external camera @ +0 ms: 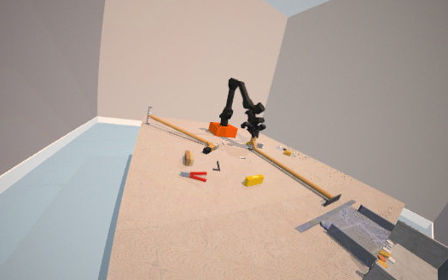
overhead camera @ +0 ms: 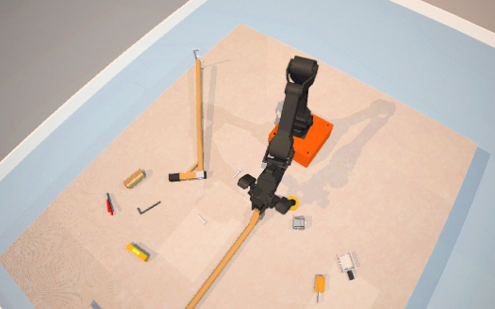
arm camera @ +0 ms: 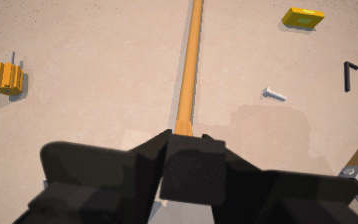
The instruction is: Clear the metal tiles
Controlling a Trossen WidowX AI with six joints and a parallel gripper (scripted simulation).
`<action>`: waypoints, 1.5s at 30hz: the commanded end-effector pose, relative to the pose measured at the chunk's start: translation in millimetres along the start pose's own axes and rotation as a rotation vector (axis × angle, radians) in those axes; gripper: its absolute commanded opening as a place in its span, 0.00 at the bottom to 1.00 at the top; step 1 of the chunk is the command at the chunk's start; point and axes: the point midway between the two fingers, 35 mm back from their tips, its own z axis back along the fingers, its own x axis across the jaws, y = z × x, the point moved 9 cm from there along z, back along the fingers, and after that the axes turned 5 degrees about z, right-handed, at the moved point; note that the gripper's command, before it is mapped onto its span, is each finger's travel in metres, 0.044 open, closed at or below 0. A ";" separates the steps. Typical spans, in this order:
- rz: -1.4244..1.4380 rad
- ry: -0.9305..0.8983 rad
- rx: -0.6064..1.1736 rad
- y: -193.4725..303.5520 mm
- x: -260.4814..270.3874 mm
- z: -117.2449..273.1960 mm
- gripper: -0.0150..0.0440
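My gripper [overhead camera: 257, 210] [external camera: 253, 138] [arm camera: 186, 136] is shut on the near end of the long scraper's wooden handle [overhead camera: 227, 258] [external camera: 291, 171] [arm camera: 189, 75]. The handle slopes low over the table to the dark scraper blade [external camera: 332, 200], which is at the near side of the steel bench plate [external camera: 356, 223], by a flat metal strip [external camera: 312, 224]. No tile can be made out on the plate's visible surface. Several white and orange tiles [external camera: 384, 253] lie just inside the near side of the grey catch box [external camera: 423, 243]. The box's near lower part is cut off by the frame.
A hooked long-handled tool [overhead camera: 200, 113] [external camera: 180, 129] lies left of the orange base [overhead camera: 319, 138] [external camera: 223, 130]. Around are a wooden block [overhead camera: 134, 179] [external camera: 189, 158], red pliers [overhead camera: 109, 205] [external camera: 198, 177], hex key [overhead camera: 150, 207] [arm camera: 347, 77], yellow block [overhead camera: 138, 252] [external camera: 253, 180] [arm camera: 304, 18] and orange-handled tool [overhead camera: 320, 284] [arm camera: 8, 79].
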 end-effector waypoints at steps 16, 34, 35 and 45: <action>-0.008 0.007 -0.012 7.9 -16.2 7.8 0.25; -0.011 0.012 -0.004 14.0 -38.0 10.0 0.25; -0.011 0.012 -0.004 14.4 -39.2 10.2 0.25; -0.013 0.015 0.000 15.9 -46.7 10.7 0.25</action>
